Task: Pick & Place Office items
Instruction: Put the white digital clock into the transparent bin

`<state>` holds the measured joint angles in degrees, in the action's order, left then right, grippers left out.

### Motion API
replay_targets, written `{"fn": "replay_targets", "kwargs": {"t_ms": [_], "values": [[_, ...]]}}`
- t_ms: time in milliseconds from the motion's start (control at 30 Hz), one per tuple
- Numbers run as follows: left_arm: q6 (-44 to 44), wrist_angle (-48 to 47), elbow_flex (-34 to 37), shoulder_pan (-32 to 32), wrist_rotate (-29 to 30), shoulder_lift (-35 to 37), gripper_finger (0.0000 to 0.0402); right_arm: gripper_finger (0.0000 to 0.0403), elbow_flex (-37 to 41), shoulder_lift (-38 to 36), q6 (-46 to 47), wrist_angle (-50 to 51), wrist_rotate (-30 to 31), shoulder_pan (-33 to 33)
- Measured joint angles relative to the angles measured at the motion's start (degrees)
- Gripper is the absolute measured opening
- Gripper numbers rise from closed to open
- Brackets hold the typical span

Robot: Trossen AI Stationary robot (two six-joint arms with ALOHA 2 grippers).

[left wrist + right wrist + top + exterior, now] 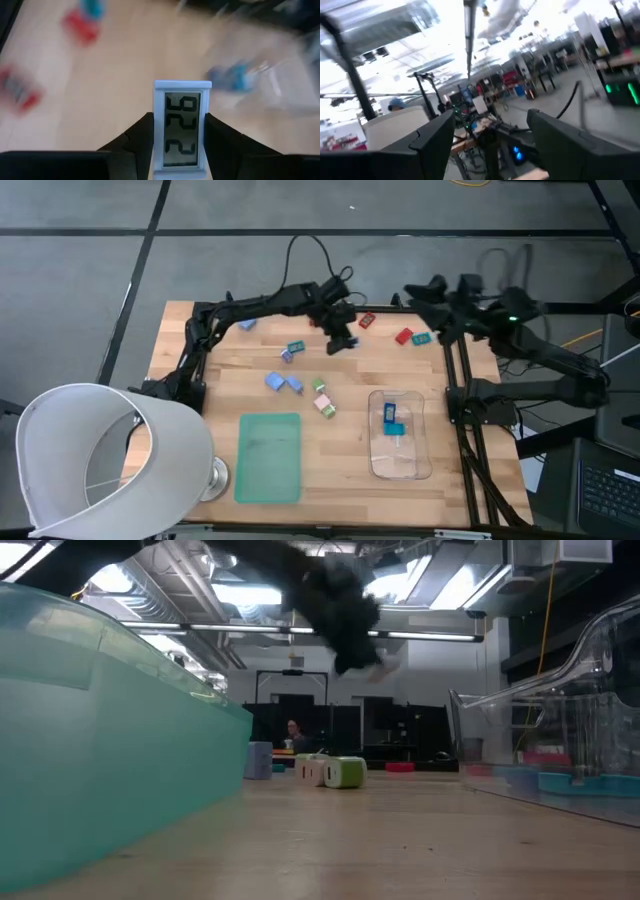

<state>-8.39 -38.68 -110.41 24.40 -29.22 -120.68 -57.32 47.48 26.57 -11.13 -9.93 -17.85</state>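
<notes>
My left pincer (182, 145) is gripping a small white digital clock (182, 125) above the far middle of the worktop (340, 445). My right pincer (490, 137) is moving with fingers spread at the far right corner. The remaining office items (296, 383) are lying scattered mid-worktop, two more resting inside the clear tray (420, 465).

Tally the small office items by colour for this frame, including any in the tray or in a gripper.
Blue pieces: 5
Teal pieces: 3
Red pieces: 3
Light green pieces: 2
Pink piece: 1
Pale blue display piece, held in the left gripper: 1
Total: 15
The right gripper holds none.
</notes>
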Motion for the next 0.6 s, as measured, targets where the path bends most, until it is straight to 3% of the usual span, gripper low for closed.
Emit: {"fn": "replay_targets", "kwargs": {"t_ms": [133, 233, 367, 600], "values": [[3.11, 2.37, -7.52, -3.91, -3.72, 0.02, 0.0137, 0.0263, -0.02, -5.63, -4.61, 5.51, -2.00, -0.30], [6.20, 6.10, -10.67, -6.91, -5.61, 0.28, 0.0136, 0.0263, -0.03, -9.44, -7.15, 14.11, 2.85, -0.34], [10.11, 11.96, -11.25, -10.10, -5.61, 0.17, 0.0136, 0.0263, -0.11, -15.38, -8.45, 21.06, 8.61, -0.37], [17.08, 21.57, -11.15, -12.38, -5.05, -5.43, 0.0136, 0.0263, -0.02, -20.02, -10.97, 23.29, 9.98, -0.35]]}}
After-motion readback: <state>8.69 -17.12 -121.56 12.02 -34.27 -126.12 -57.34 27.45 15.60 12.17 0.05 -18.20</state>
